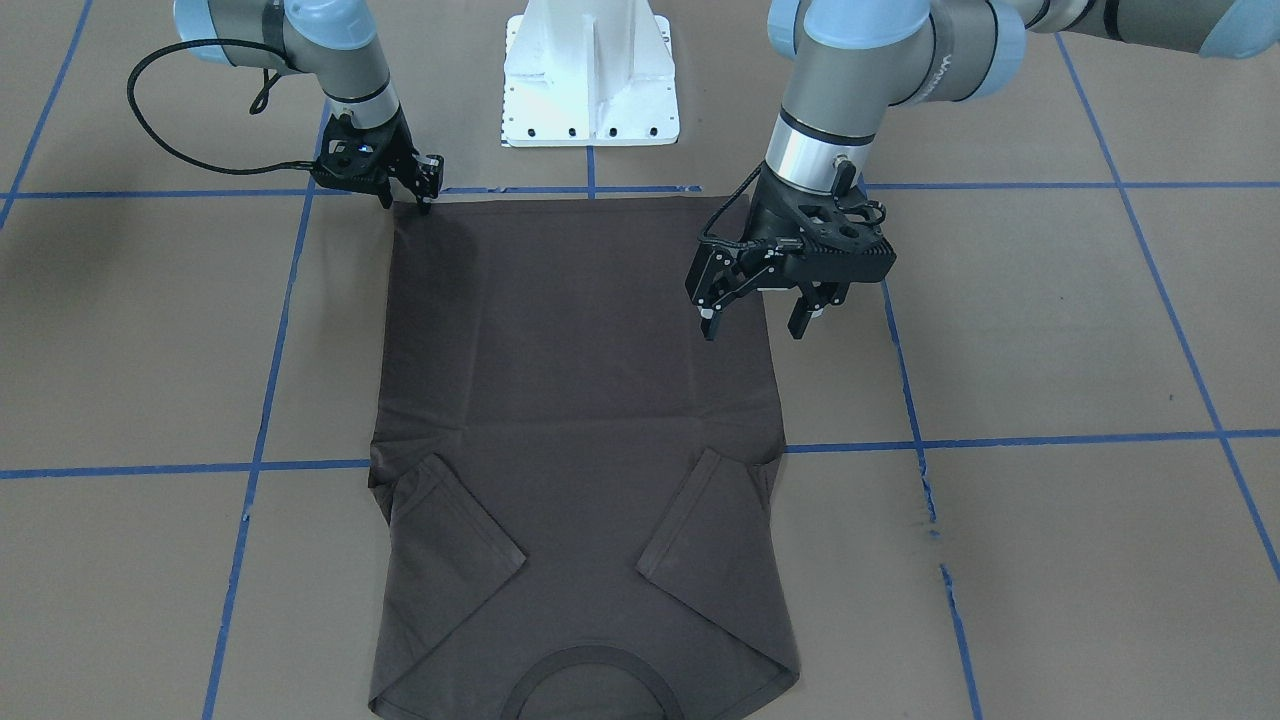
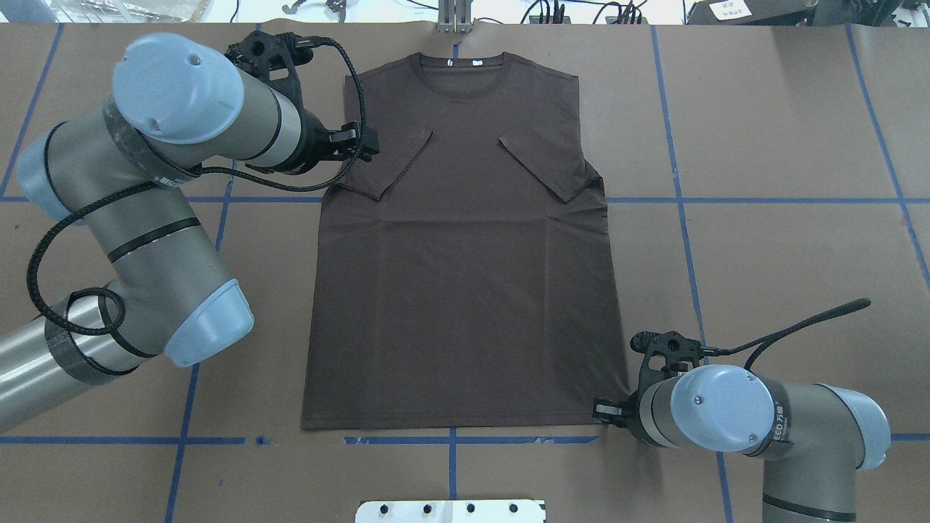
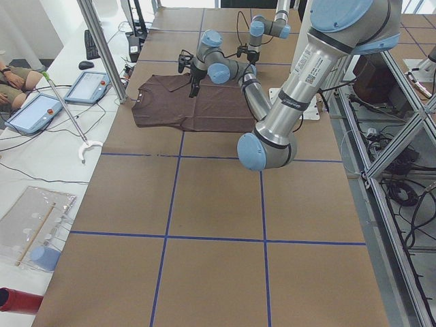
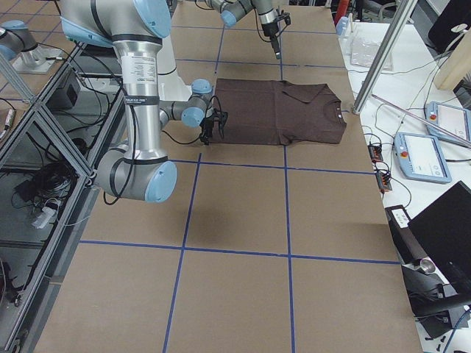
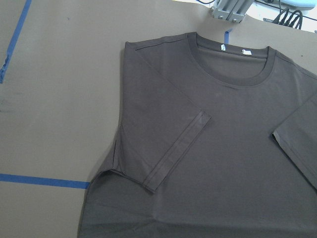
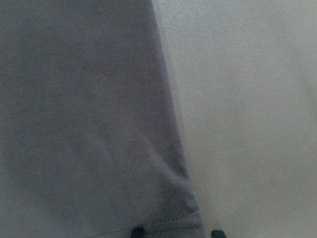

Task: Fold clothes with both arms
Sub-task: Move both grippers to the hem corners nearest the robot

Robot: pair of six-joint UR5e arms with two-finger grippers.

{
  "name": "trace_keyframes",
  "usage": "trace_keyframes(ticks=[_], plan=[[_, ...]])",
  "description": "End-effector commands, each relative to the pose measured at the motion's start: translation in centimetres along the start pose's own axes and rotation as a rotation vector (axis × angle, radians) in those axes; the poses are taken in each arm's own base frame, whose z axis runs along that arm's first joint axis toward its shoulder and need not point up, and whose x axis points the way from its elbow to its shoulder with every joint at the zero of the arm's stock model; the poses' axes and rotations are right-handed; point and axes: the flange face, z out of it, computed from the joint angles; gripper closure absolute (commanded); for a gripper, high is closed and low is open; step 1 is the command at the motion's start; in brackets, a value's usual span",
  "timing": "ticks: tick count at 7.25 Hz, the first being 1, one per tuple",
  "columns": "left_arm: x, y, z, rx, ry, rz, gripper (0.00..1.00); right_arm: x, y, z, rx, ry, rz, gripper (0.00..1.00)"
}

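Right gripper (image 1: 405, 203) straddles T-shirt (image 1: 580, 380) hem corner, parted, not yet pinching, set to lift-fold; left gripper (image 1: 752, 325) hovers wide, empty.

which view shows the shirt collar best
Left wrist-mounted: the collar is close, whole, ribbing clear. Overhead shows it whole but smaller; front-facing crops it at the frame edge; both side views show it tiny; right wrist-mounted shows only the hem.
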Motion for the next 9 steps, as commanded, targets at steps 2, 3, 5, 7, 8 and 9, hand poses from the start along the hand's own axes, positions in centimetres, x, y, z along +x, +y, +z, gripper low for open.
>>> trace_keyframes(ticks=[2,3,5,7,8,9], plan=[[-0.3,0.0,0.2,0.000,-0.005,-0.002,0.00,-0.2,0.1,-0.8,-0.021,-0.015,-0.001,1.00],[-0.4,0.0,0.3,0.000,-0.008,-0.001,0.00,-0.4,0.0,-1.4,-0.021,-0.027,-0.001,1.00],[-1.0,0.1,0.6,-0.004,-0.018,-0.001,0.00,-0.5,0.0,-1.7,-0.019,-0.033,0.001,1.00],[-1.0,0.2,0.7,-0.005,-0.018,0.000,0.00,-0.7,-0.1,-1.9,-0.015,-0.038,0.006,1.00],[-1.5,0.4,1.0,-0.007,-0.025,-0.003,0.00,-0.9,-0.3,-3.0,-0.012,-0.059,0.008,1.00],[-2.2,2.3,1.6,-0.038,-0.033,-0.008,0.00,-1.3,-0.4,-4.1,-0.007,-0.082,0.009,1.00]])
